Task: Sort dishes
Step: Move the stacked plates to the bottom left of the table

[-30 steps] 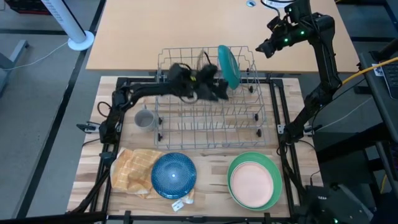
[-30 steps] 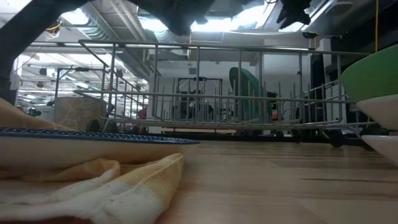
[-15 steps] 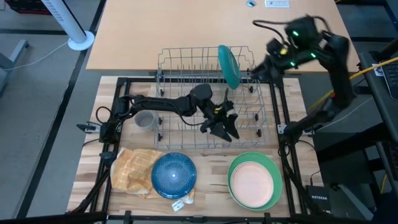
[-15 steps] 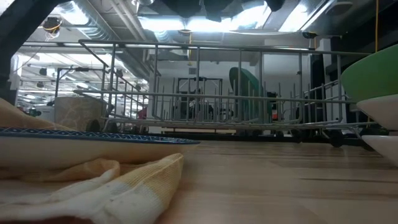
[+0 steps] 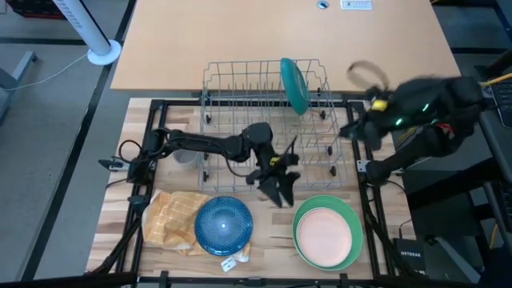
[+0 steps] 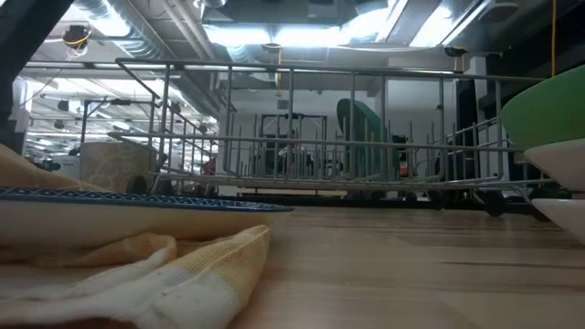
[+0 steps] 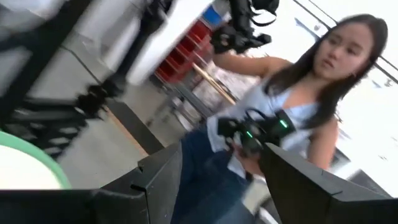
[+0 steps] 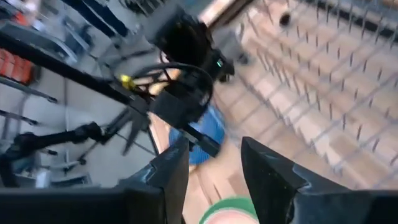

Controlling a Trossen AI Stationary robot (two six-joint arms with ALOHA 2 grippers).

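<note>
A teal plate (image 5: 294, 84) stands on edge between the wires of the grey rack (image 5: 240, 128), at its far right. Near the table's front, a blue plate (image 5: 224, 226) lies partly on the checked cloth (image 5: 170, 218), and a peach plate (image 5: 323, 234) lies inside a green plate (image 5: 346, 214). A grey mug (image 5: 186, 155) stands left of the rack, partly under my left arm. My left gripper (image 5: 278, 190) (image 7: 221, 165) hangs open over the rack's near edge, holding nothing. My right gripper (image 5: 354, 131) (image 8: 214, 163), also open, hovers by the rack's right end.
The black frame rails (image 5: 364, 200) run along the wooden board's sides. Bare tan tabletop (image 5: 240, 32) lies beyond the rack. A person (image 7: 292, 93) holding a dark device shows beyond the table in the left wrist view. A white fan base (image 5: 102, 53) stands on the floor, far left.
My left gripper has swung from above the rack's middle toward the near edge, sinking a little and rolling. My right gripper has swept from beyond the rack's far right corner toward the near edge, beside the rack's right end. No dish has moved.
</note>
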